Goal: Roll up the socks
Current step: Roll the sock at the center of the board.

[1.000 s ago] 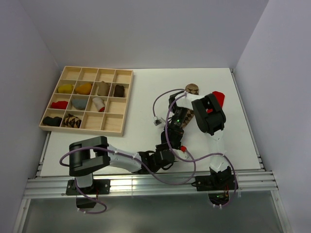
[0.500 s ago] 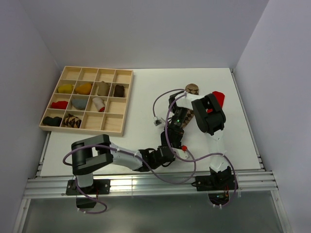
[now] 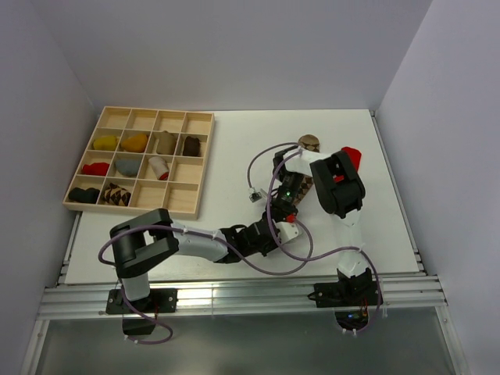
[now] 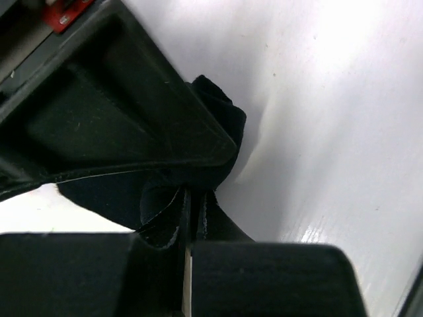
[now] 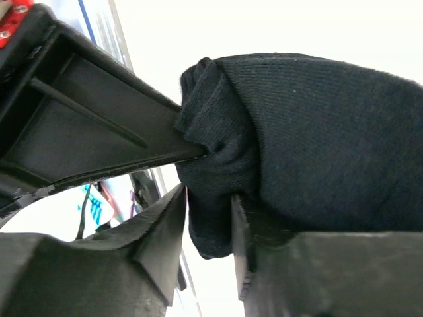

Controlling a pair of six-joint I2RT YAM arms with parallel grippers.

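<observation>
Pinching the black sock (image 4: 225, 115) in my left gripper (image 4: 188, 198), jaws clamping tight on a fold, my right gripper (image 5: 210, 198) nipping its bunched edge, sock sitting on white table (image 3: 226, 148), right of wooden tray (image 3: 133, 208)

White table (image 3: 226, 141), pale walls (image 3: 234, 55); floor (image 3: 234, 348) apparently grey.

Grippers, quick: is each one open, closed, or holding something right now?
Left gripper: closed on the plain black fabric sock.
Right gripper: the same sock sits inside it; whether it is clamped or loose cannot be told.
</observation>
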